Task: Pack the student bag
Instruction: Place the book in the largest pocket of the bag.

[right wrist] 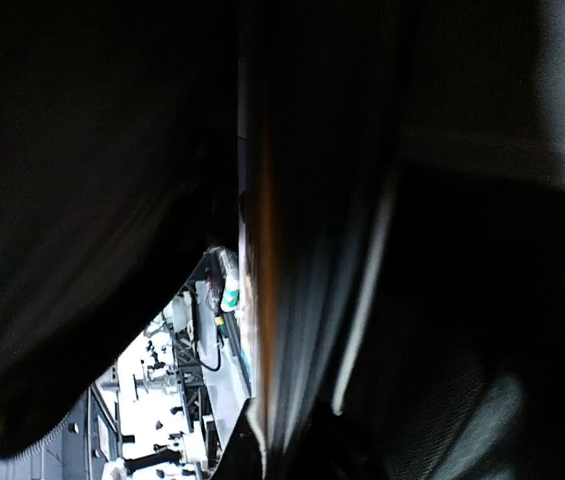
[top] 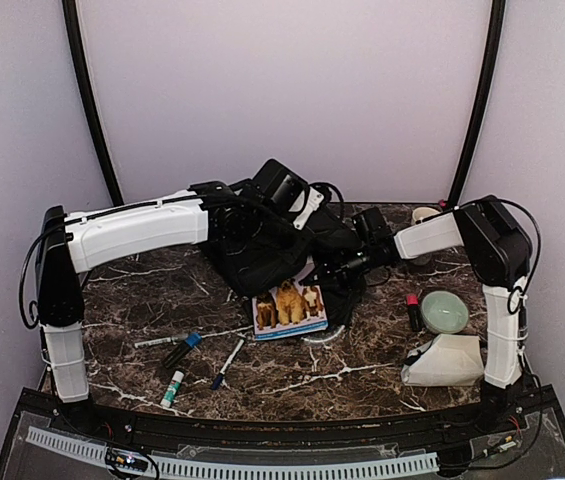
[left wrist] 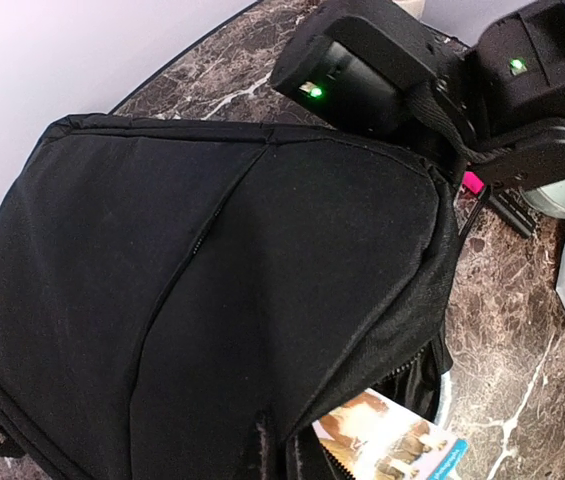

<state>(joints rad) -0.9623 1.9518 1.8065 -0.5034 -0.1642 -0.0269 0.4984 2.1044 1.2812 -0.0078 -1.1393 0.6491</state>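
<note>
Student bag (top: 262, 250) sits mid-surface toward the back wall, front panel up, on the dark marble surface (top: 132, 300). Left arm (top: 142, 225) reaches across from the left, with its wrist over the bag's far top edge. Left jaws are clenched. They look buried in bag fabric, but the contact itself is hidden, so I can't say what they pinch. Right arm (top: 432, 237) comes in from the right to the bag's right side. Right jaws are also clenched, and the right wrist view is almost all dark fabric pressed close with one narrow bright gap, so I can't tell there either. Picture book (top: 289, 308) with animals on the cover lies at the bag's near edge. In the left wrist view its corner pokes out from beneath the bag's edge, and I can't tell if it's inside the opening or just under it. Loose on the near-left surface are a white pen (top: 157, 342), a blue-capped marker (top: 182, 350), a second pen (top: 228, 362) and a glue stick (top: 172, 388). On the right are a green bowl (top: 445, 310), a red-capped item (top: 413, 310) just beside it and a white pouch (top: 447, 360) nearer the front. A mug (top: 424, 214) stands at the back right.
</note>
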